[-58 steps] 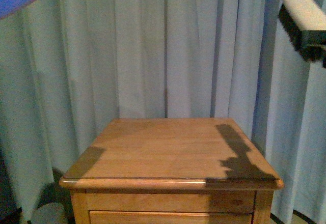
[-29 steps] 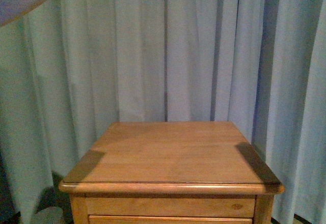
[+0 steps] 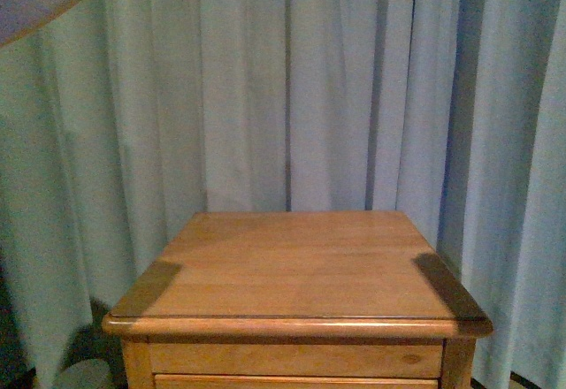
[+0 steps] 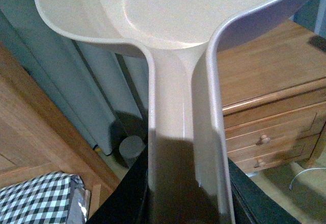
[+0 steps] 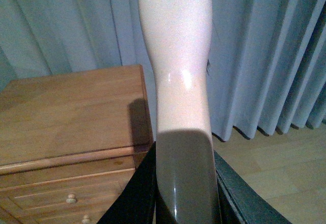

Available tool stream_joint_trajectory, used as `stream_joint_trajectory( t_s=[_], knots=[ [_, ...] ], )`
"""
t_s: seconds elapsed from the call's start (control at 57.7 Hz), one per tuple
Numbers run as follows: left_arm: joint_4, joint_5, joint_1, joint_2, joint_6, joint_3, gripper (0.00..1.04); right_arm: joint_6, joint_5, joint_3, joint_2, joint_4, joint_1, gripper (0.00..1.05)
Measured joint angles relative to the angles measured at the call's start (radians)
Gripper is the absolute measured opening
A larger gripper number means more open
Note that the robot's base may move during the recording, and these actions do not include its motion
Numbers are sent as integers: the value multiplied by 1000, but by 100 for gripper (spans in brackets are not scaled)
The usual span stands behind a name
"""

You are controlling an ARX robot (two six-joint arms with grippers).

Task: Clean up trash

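Clamping, left gripper (image 4: 186,203): its black jaws sit on either side of the dustpan (image 4: 168,10) handle and are closed on it.
Dustpan: smooth beige plastic with a faint speckle. A wide, shallow scoop with a rolled rim narrows into a long channelled handle. From the front its grey underside fills the upper left corner.
Clamping, right gripper (image 5: 186,203): its black jaws are closed around the lower end of the brush handle (image 5: 175,46).
Brush handle: glossy cream plastic, rounded, waisted in the middle and wider further out. The brush head lies beyond the picture.
Trash: its place cannot be told from any of the three views.
Nightstand (image 3: 292,265): honey-coloured wood with visible grain. It has a square top with a rounded edge, and drawers with small round knobs (image 4: 264,139).
Curtain (image 3: 265,80): pale blue-grey cloth hanging in vertical folds behind the nightstand, down to a light wooden floor (image 5: 275,183).
Mattress (image 4: 35,198): black-and-white checked fabric, low beside a wooden frame in the left wrist view.
Container (image 4: 132,147): round and grey, on the floor beside the nightstand.
Change: a second ago the brush head hung in the upper right of the front view and cast a long shadow across the tabletop. It is now out of that view, and only a narrow shadow lies along the top's right edge. The dustpan corner has stayed put.
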Motion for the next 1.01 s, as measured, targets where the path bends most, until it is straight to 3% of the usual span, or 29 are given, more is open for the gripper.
stream_joint_trajectory(
  t_s=[1.006],
  knots=[
    [0,0,2,0,3,-2,27,3,4,-8,6,-2,5,21]
  ],
)
